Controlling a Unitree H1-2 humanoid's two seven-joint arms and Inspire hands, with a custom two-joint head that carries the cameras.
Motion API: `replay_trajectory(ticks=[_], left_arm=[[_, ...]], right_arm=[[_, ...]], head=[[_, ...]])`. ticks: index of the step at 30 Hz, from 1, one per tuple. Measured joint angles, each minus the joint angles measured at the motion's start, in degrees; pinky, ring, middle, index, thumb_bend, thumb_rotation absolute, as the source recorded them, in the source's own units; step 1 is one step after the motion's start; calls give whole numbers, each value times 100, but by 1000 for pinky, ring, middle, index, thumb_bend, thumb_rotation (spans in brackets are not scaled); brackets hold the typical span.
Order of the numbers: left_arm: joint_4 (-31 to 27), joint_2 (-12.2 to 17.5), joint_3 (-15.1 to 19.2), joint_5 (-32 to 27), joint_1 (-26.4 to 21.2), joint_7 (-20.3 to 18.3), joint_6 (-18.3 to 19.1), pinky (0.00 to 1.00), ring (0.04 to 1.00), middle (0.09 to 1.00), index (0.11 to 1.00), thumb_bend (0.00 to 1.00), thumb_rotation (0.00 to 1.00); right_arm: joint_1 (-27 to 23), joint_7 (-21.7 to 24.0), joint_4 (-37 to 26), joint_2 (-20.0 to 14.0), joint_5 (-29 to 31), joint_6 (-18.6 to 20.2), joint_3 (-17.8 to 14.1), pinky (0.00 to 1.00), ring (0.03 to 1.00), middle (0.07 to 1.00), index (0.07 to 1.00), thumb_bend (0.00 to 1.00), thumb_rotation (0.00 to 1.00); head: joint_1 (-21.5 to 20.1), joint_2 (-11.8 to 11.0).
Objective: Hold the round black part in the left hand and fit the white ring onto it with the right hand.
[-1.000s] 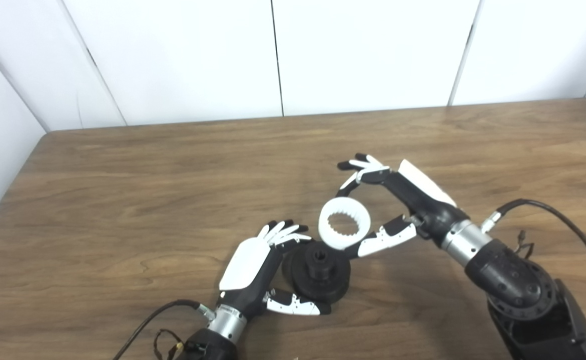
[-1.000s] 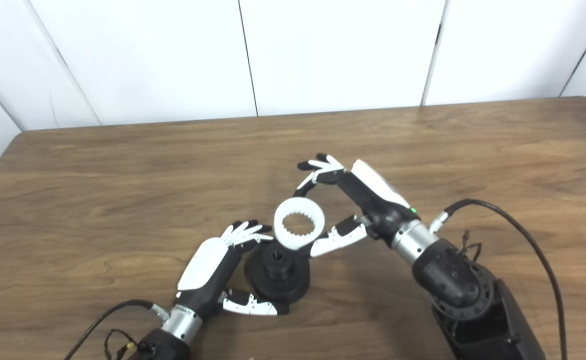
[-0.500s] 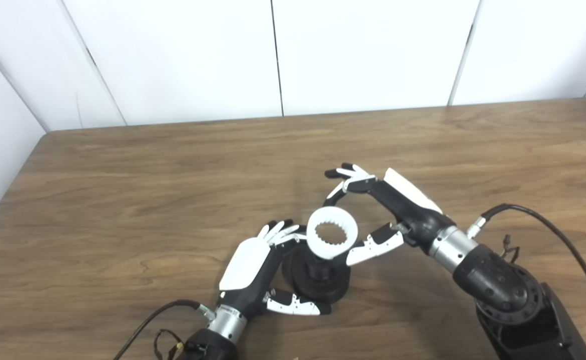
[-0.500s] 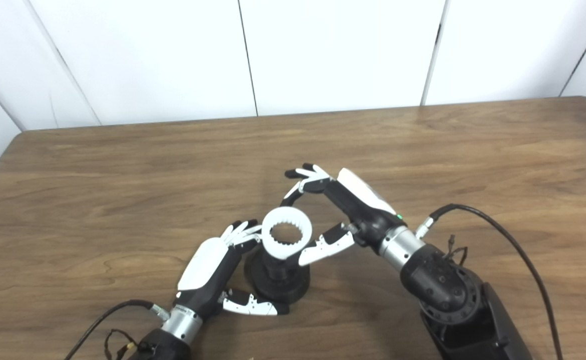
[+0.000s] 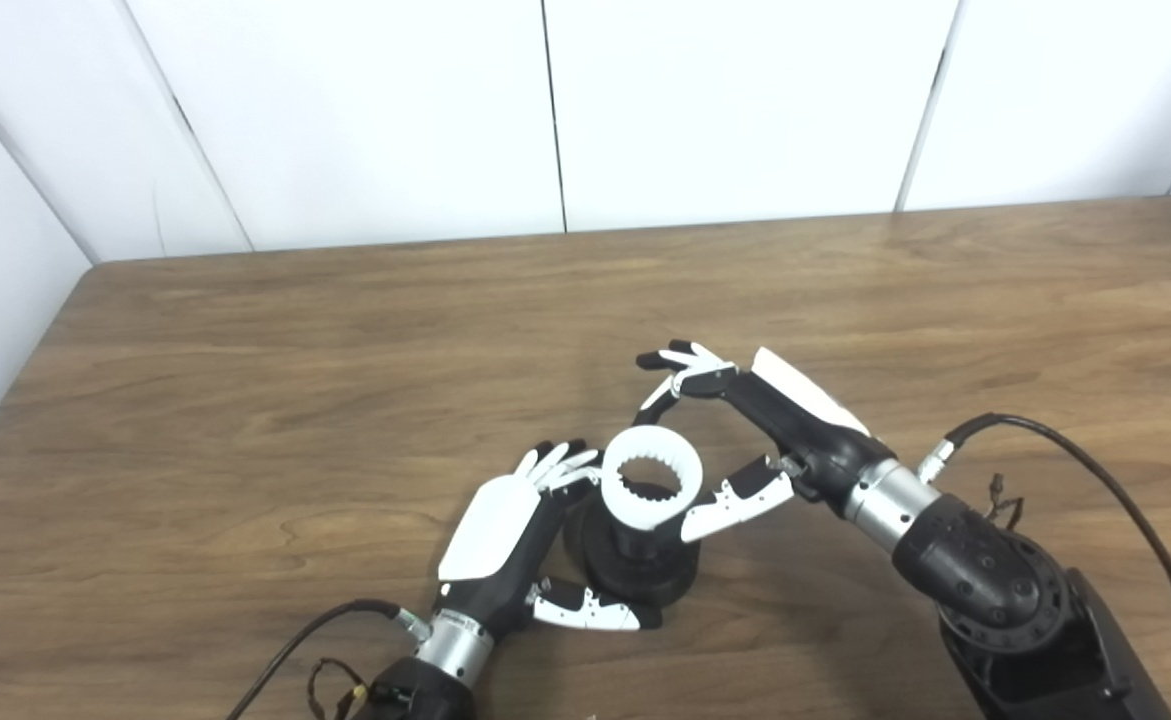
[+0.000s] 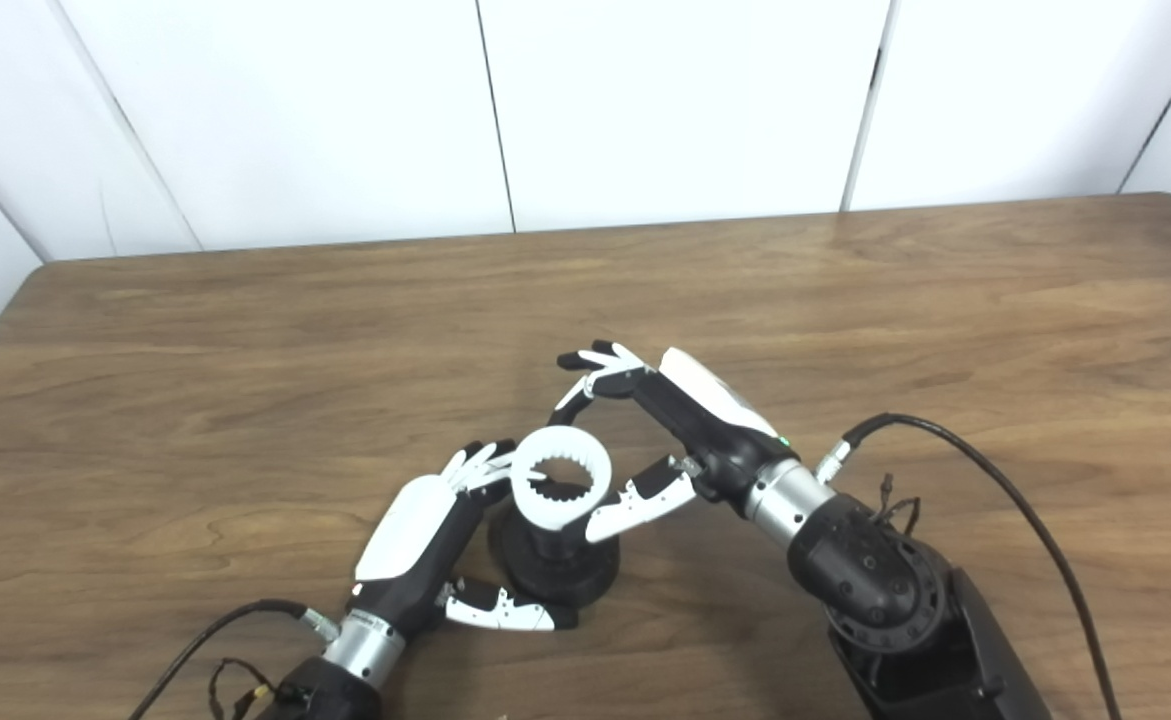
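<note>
While my left hand [image 5: 505, 540] grips the round black plastic part [image 5: 635, 570] at lower centre, my right hand [image 5: 745, 430] pinches the toothed white plastic ring [image 5: 650, 488] over it.

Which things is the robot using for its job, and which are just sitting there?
For the job:
black part, held by the left hand
white ring, held above it by the right hand

Just there:
table
cables
</note>
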Motion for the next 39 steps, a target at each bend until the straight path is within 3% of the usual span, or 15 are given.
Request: replay_trajectory(ticks=[39], left_arm=[[-1,-33,1,15,1,1,20,1000,957,881,672,913,324]], right_arm=[[62,126,197,-21,-88,-5,129,1000,1000,902,491,524,156]], head=[[62,88]])
